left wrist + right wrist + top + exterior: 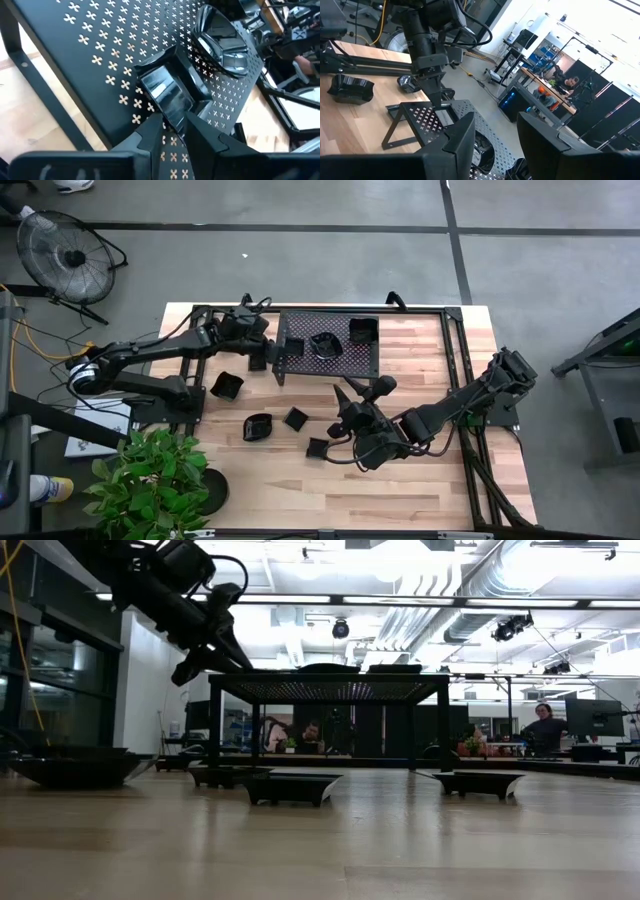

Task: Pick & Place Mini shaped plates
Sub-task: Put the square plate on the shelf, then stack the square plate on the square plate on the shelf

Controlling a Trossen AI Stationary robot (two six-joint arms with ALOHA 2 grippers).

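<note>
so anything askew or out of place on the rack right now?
One thing: the square plate the left gripper is setting on the mesh rack sits tilted, one edge between the fingers. The scalloped plate lies flat. Nothing looks spilled or damaged.

Your left dark six-joint arm reaches from the frame's left edge toward upper centre in the high view, its two-finger gripper (283, 351) pointed rightward. In the left wrist view, its two dark fingers (150, 135) converge low in the frame, a narrow gap between their tips. Your right dark six-joint arm stretches from the right edge back toward lower centre, elbow bent, its two-finger gripper (347, 402) aimed toward the frame's top. In the right wrist view, its two broad dark fingers (457, 137) stand clearly apart, nothing between them.
</note>
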